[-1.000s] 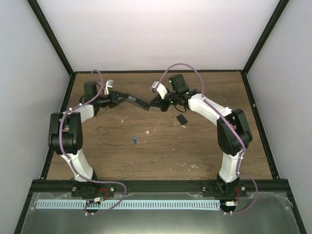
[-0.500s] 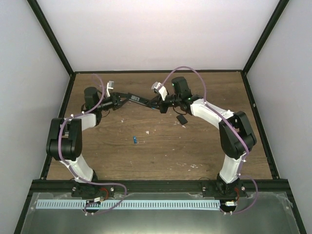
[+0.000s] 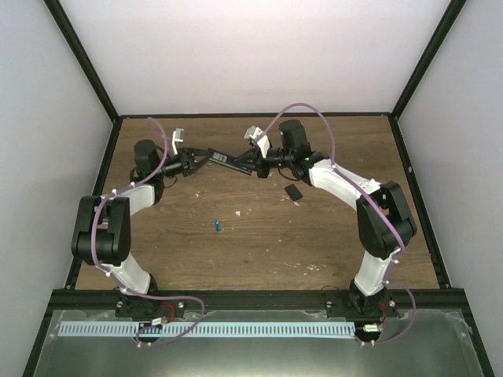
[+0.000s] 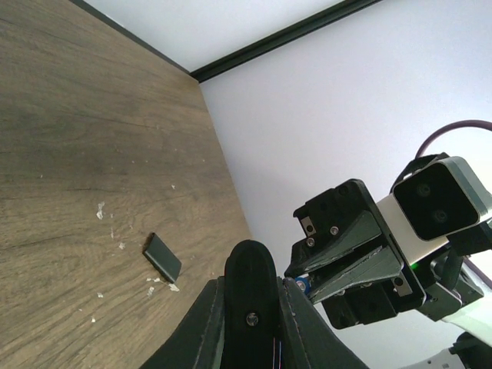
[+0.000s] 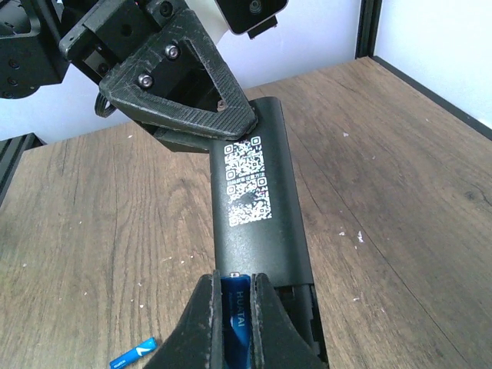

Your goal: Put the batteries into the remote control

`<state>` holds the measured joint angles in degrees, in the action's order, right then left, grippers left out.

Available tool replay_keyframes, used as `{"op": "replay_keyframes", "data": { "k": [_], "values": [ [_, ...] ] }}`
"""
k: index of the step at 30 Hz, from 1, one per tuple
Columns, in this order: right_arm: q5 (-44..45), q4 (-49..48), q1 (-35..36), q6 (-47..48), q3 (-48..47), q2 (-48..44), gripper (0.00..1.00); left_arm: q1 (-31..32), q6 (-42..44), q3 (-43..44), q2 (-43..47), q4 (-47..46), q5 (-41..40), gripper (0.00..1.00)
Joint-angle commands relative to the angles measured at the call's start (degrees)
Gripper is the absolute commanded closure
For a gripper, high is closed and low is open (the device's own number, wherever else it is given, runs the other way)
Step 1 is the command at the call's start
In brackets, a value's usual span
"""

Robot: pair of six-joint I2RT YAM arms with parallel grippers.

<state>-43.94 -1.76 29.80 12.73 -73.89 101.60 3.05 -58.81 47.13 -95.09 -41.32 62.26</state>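
My left gripper (image 3: pixel 196 159) is shut on the black remote control (image 3: pixel 224 160) and holds it in the air at the table's back, its underside with a white QR label toward the right wrist camera (image 5: pixel 254 204). My right gripper (image 3: pixel 255 165) is shut on a blue battery (image 5: pixel 234 319) and holds its tip at the open battery bay at the remote's near end. In the left wrist view the remote's end (image 4: pixel 250 296) sits between my fingers, with the right gripper (image 4: pixel 307 284) just beyond. A second blue battery (image 3: pixel 216 226) lies on the table; it also shows in the right wrist view (image 5: pixel 132 354).
The small black cover piece (image 3: pixel 293 192) lies on the wood right of centre, also seen in the left wrist view (image 4: pixel 162 257). Small white flecks dot the table. Black frame posts and pale walls enclose the table.
Both grippers moved up, and the remote turned more level. The right gripper closed in on the remote's end. The loose battery and cover stayed put.
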Motion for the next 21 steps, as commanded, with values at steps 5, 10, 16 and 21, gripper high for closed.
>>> {"op": "replay_keyframes", "data": {
  "k": [5,10,16,21],
  "values": [
    [-1.2,-2.7,-0.1,0.2,0.8,-2.2,0.99,0.3,-0.9,0.5,1.4,-1.6,3.2,1.0],
    [-0.9,-3.5,-0.1,0.4,1.4,-2.3,0.99,0.6,-1.5,0.9,1.3,-1.8,4.0,1.0],
    [-1.0,-3.2,-0.1,0.2,1.9,-2.6,0.99,0.6,-1.5,1.0,1.7,-1.6,3.7,1.0],
    [-0.9,-2.1,-0.1,0.1,2.2,-3.3,0.99,0.6,-1.0,1.1,2.0,-1.1,2.9,1.0]
  ]
}}
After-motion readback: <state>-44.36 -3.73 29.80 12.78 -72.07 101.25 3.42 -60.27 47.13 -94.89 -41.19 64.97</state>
